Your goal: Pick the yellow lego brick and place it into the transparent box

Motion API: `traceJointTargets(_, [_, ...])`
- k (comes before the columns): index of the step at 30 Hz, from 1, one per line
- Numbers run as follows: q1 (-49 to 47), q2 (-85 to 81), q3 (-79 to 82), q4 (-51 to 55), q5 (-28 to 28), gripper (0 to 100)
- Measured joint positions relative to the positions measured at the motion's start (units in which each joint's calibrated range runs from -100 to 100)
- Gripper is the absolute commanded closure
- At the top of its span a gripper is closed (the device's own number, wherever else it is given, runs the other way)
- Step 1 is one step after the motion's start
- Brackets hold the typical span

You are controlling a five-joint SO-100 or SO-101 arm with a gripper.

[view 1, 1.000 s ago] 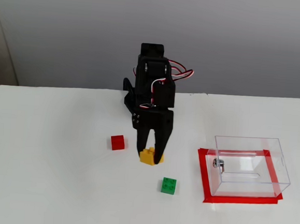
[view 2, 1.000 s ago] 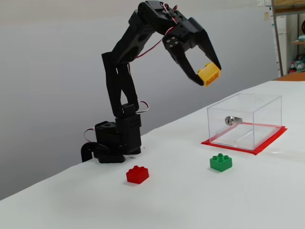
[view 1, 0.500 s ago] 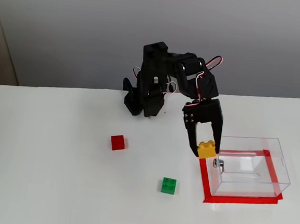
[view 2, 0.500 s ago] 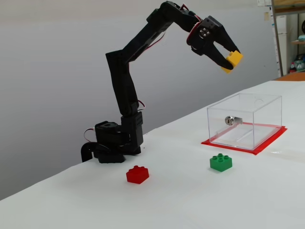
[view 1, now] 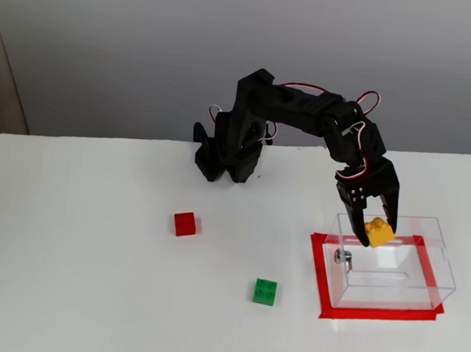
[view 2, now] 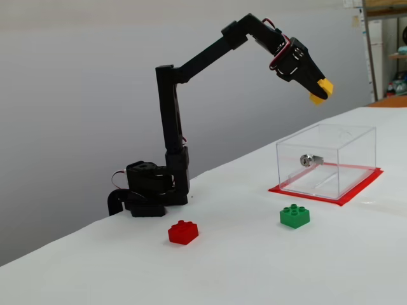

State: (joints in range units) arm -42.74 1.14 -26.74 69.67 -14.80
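Note:
The yellow lego brick (view 1: 379, 233) is held in my black gripper (view 1: 375, 233), which is shut on it. In a fixed view the brick (view 2: 321, 91) and gripper (view 2: 320, 89) hang well above the transparent box (view 2: 327, 159), over its open top. The transparent box (view 1: 392, 262) stands on a red-taped rectangle (view 1: 372, 311) at the right of the table, with a small metal fitting (view 1: 342, 256) on its left wall. The box looks empty inside.
A green four-stud brick (view 1: 265, 292) lies on the white table left of the box, also seen in the other fixed view (view 2: 294, 216). A red brick (view 1: 185, 223) lies further left (view 2: 183, 232). The arm's base (view 1: 229, 155) stands at the back.

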Motion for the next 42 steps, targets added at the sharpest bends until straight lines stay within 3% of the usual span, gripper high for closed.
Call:
traceJointTargets(9, [-6.41, 4.65, 0.0, -1.46, 0.0, 90])
traceJointTargets(31, [-10.47, 9.13, 0.09, -4.28, 0.0, 89])
traceJointTargets(38, [-10.47, 9.13, 0.09, -4.28, 0.0, 71])
traceJointTargets(42, [-10.47, 9.13, 0.09, -4.28, 0.0, 70])
